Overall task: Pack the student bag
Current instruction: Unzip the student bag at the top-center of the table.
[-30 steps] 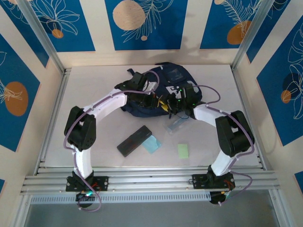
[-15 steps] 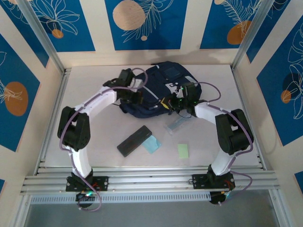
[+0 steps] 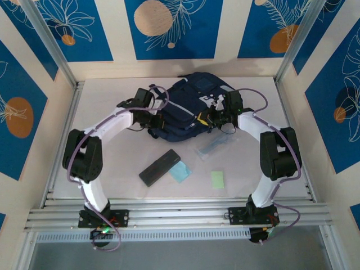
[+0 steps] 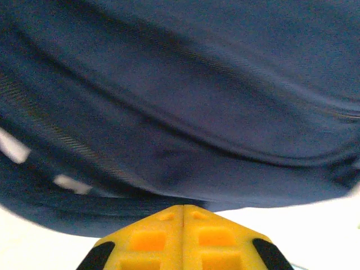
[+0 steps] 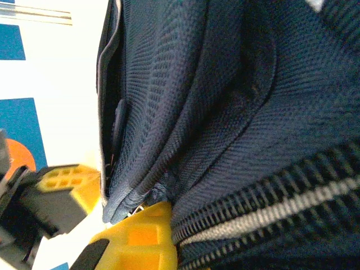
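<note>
The student bag (image 3: 188, 101), a dark navy backpack with pale grey trim, lies at the back middle of the table. My left gripper (image 3: 155, 117) is at its left edge. In the left wrist view its yellow fingers (image 4: 169, 236) are pressed together, tips against a fold of the navy fabric (image 4: 185, 112). My right gripper (image 3: 205, 118) is at the bag's near right edge. In the right wrist view one yellow finger (image 5: 140, 239) shows, with bag fabric (image 5: 214, 112) and a zipper (image 5: 270, 208) pinched against it and hiding the other finger.
In front of the bag lie a slim black case (image 3: 160, 167), a pale blue card (image 3: 180, 171), a green note (image 3: 217, 179) and a clear plastic piece (image 3: 214, 145). Side walls and a rail at the near edge bound the table.
The left gripper has moved left along the bag's edge and the right gripper has drawn right and back. The right jaws closed on the fabric. The bag's left end has shifted slightly right.
</note>
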`<state>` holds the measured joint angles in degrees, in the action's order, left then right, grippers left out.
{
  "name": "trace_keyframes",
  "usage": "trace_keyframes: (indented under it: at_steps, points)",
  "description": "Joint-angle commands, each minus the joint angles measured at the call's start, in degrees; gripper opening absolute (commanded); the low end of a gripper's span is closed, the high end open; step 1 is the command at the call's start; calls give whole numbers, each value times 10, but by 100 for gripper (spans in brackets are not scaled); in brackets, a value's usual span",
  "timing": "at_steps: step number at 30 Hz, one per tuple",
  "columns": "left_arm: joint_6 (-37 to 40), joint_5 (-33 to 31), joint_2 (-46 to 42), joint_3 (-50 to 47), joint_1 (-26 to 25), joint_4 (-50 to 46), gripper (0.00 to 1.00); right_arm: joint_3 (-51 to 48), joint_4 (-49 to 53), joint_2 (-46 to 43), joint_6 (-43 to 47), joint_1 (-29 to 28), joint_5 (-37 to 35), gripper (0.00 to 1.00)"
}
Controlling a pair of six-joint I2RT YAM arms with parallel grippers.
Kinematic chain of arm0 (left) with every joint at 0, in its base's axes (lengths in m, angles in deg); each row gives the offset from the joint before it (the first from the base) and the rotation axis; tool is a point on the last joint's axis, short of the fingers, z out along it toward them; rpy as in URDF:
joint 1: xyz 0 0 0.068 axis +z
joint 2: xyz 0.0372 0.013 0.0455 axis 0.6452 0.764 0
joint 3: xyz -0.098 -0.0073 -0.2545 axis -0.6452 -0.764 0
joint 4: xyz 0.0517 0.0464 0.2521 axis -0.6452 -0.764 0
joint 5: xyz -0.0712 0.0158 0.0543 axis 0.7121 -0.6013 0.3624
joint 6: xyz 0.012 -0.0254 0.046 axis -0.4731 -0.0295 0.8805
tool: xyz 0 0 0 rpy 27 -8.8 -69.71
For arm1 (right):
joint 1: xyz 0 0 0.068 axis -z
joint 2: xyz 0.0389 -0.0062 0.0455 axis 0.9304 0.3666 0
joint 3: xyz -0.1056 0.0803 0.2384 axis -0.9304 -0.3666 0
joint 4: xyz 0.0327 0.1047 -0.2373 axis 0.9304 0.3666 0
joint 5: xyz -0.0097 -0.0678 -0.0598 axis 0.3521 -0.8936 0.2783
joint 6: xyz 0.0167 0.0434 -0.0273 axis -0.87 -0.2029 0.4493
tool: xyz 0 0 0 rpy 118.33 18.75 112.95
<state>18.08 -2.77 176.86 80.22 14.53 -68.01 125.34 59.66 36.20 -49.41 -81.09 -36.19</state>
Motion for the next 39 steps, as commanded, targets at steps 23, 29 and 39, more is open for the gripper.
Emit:
trace_keyframes:
  at_steps: [23,29,39]
  points:
    - [-114,150,52,-1,-78,158,40,7,-104,3,-76,-19,31,0]
    - [-124,164,95,27,-86,172,40,9,-110,7,-79,-25,33,0]
    - [-74,31,132,101,-112,74,41,8,-117,9,-85,-27,33,0]
